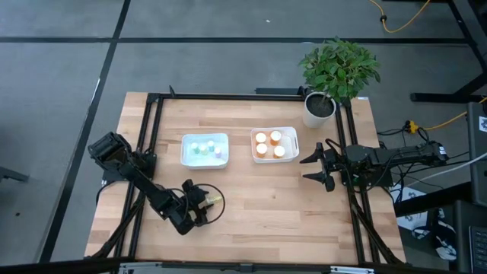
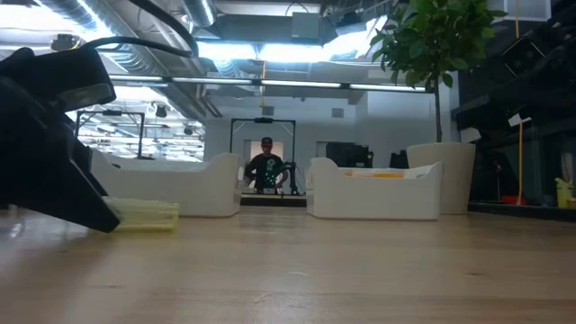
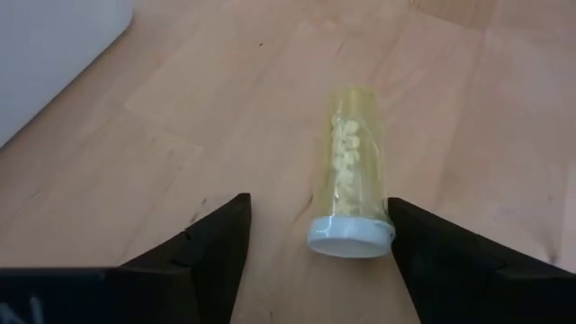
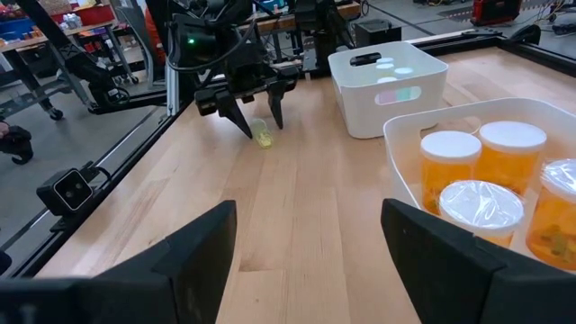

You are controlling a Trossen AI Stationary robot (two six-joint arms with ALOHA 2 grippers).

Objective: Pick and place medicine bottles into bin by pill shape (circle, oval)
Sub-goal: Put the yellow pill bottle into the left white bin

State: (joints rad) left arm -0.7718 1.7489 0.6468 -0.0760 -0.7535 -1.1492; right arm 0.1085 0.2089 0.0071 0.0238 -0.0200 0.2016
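Lying on its side on the counter (image 1: 259,213), a pale yellow bottle (image 3: 349,171) sits between the spread fingers of the left hand (image 3: 310,247), which grips nothing. The right hand (image 1: 310,166) waits released beside the bin of orange bottles (image 1: 294,137), with the tinted bottles' bin (image 1: 185,144) to its left.

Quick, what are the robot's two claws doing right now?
Left gripper: open around the lying yellow bottle, not gripping.
Right gripper: open, empty, beside the orange-bottle bin.
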